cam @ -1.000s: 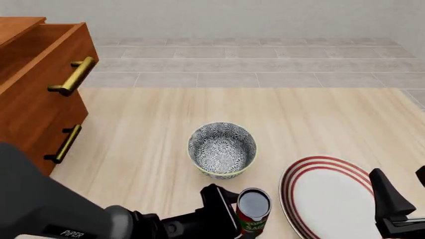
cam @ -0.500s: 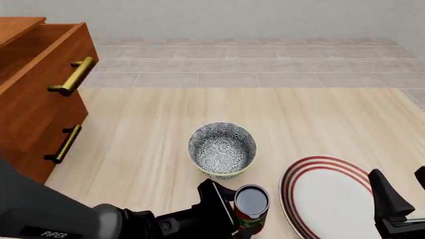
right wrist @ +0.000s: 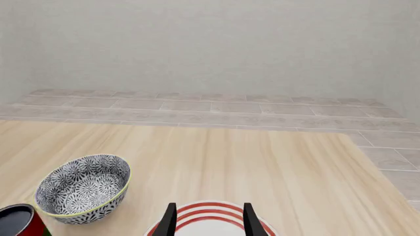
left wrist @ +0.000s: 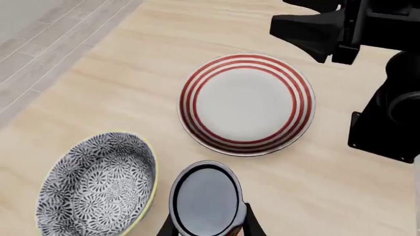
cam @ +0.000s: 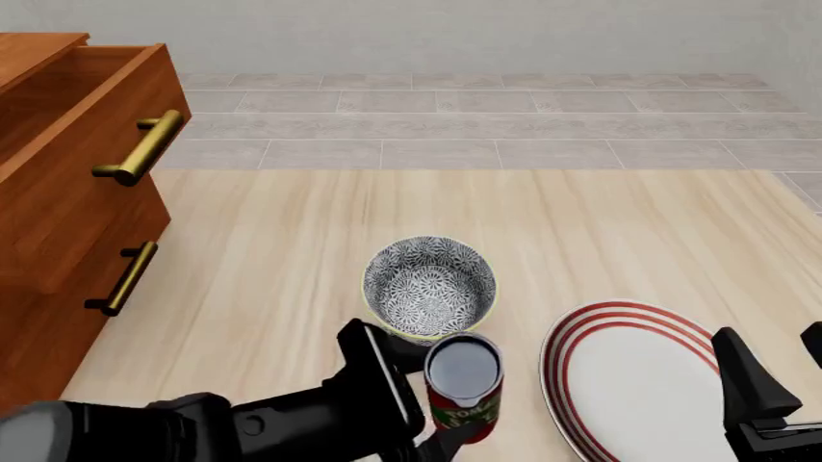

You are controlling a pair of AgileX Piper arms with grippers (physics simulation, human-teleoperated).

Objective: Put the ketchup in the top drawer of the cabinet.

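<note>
The ketchup (cam: 463, 387), a red-labelled can with a dark shiny top, stands upright just in front of the bowl, and my left gripper (cam: 424, 404) is shut on it. The left wrist view looks down on the ketchup's top (left wrist: 204, 199) between the two fingers. At the far left stands the cabinet (cam: 52, 250). Its top drawer (cam: 96, 120) is pulled out, with the brass handle (cam: 141, 146) on its front. My right gripper (cam: 771, 399) hangs open over the plate's right side, holding nothing; the right wrist view shows its gripper (right wrist: 210, 222) with the fingers spread apart.
A grey patterned bowl (cam: 430, 289) sits mid-table, close behind the can. A red-striped white plate (cam: 636, 380) lies to the right. The lower drawer's handle (cam: 122, 277) is below the open drawer. Tiled floor runs beyond the table's far edge.
The left gripper has carried the can up and to the left, closer to the bowl. The left arm has swung lower in the front view. The right gripper has stayed put.
</note>
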